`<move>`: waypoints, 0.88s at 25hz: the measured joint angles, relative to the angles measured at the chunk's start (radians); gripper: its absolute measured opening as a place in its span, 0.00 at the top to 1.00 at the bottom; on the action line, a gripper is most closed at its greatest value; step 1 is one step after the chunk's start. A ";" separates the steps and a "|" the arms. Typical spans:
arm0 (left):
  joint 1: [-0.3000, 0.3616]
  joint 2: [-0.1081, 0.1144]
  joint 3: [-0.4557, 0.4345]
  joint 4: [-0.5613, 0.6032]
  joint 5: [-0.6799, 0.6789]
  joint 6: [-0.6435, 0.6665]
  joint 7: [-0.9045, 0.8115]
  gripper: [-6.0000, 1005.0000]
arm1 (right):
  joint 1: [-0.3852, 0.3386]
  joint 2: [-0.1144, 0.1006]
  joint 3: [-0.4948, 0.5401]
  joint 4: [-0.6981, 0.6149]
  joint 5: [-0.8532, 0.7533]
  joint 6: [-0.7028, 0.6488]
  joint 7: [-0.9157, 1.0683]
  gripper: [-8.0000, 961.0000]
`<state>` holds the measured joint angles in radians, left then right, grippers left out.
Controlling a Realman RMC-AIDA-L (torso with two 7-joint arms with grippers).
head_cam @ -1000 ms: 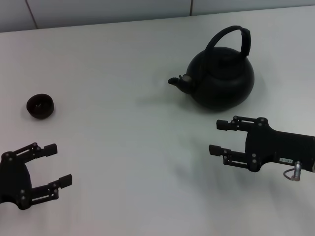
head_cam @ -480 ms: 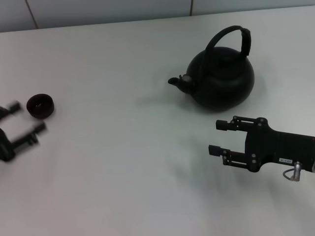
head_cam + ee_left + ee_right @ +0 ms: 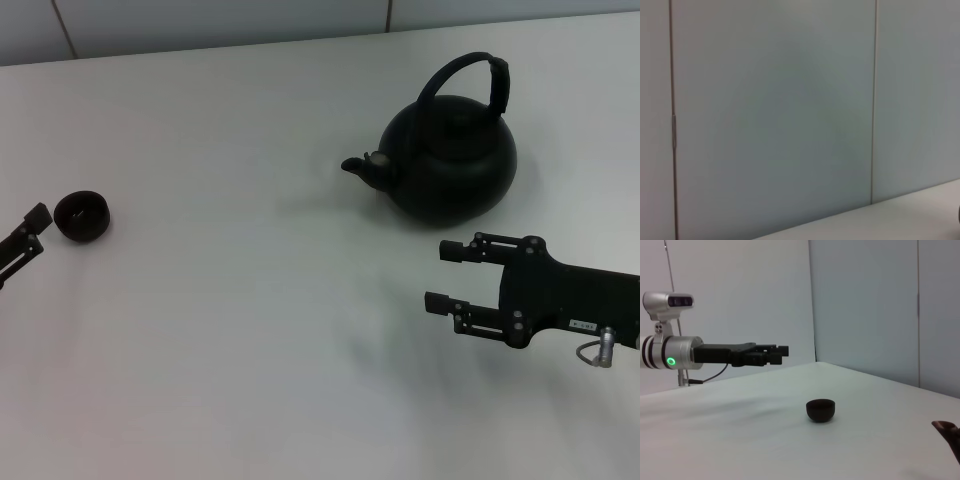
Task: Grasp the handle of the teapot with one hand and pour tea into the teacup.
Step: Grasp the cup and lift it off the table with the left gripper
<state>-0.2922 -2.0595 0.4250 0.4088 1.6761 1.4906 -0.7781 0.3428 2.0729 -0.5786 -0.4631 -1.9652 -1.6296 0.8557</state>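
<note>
Below the teapot (image 3: 455, 160), right gripper (image 3: 437, 278) fingers (image 3: 452, 254) spread, empty.

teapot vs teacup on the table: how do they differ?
The teapot is far bigger than the teacup. The teapot has a spout and an arched handle; the teacup has neither. The teapot stands nearer the right gripper, the teacup beside the left gripper. Both are dark, round and upright.
</note>
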 joint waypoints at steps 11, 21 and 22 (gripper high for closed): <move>0.000 0.001 0.175 0.010 0.011 -0.286 0.009 0.20 | -0.002 -0.001 0.002 0.000 -0.001 -0.004 0.002 0.34; -0.026 -0.004 0.183 0.003 0.009 -0.309 0.016 0.20 | -0.006 -0.002 0.002 -0.002 0.000 -0.004 0.004 0.34; -0.033 -0.004 0.183 -0.001 0.009 -0.312 0.016 0.21 | -0.006 -0.002 0.002 -0.002 0.000 -0.004 0.003 0.33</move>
<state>-0.3254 -2.0635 0.6075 0.4075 1.6854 1.1785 -0.7621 0.3372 2.0707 -0.5767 -0.4647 -1.9649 -1.6338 0.8592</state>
